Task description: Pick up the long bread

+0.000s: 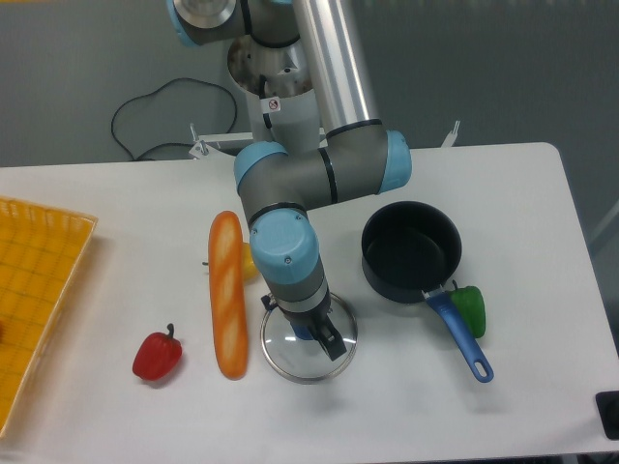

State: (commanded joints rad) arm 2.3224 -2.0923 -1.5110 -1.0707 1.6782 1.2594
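The long bread (228,295) is an orange-golden baguette with pale slashes, lying lengthwise on the white table left of centre. My gripper (325,340) points down just to its right, above a round glass lid (290,360). Some empty table separates the gripper from the bread. The wrist hides most of the dark fingers (334,346), so the gap between them is not visible. The bread lies free, touched by nothing but a small yellow item (250,263) at its upper right side.
A red pepper (157,356) sits left of the bread. A dark pot (411,249) with a blue handle (464,340) stands at the right, with a green pepper (472,309) beside the handle. A yellow basket (39,290) fills the left edge.
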